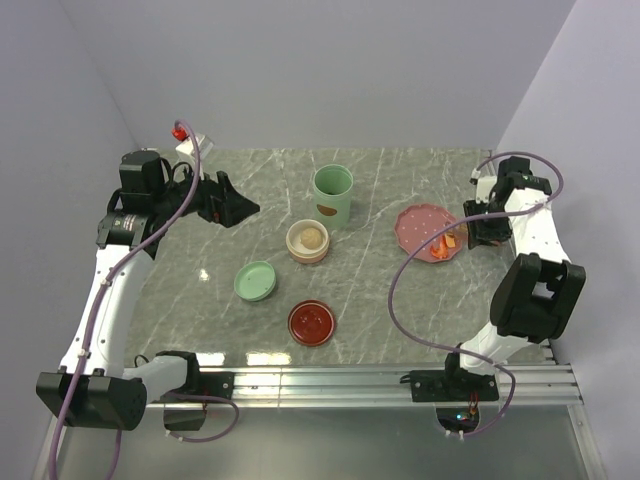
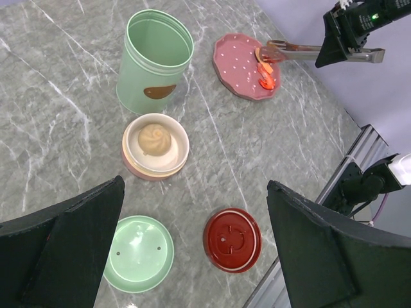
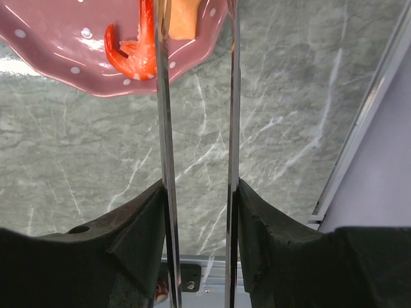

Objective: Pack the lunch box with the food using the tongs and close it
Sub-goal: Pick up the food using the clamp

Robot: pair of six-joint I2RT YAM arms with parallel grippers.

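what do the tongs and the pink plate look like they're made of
Tongs: metal, probably polished stainless steel. The sign is two thin, silver arms with mirror-like streaks of reflection.
Pink plate: glazed ceramic or glossy melamine, and the look alone does not settle which. The sign is a smooth, shiny surface with bright highlights, white dots and a wavy rim.

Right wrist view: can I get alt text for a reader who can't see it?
The right gripper holds silver tongs, their two arms reaching over the rim of a pink plate. A red food piece and an orange piece lie on the plate, with grey marble table below.
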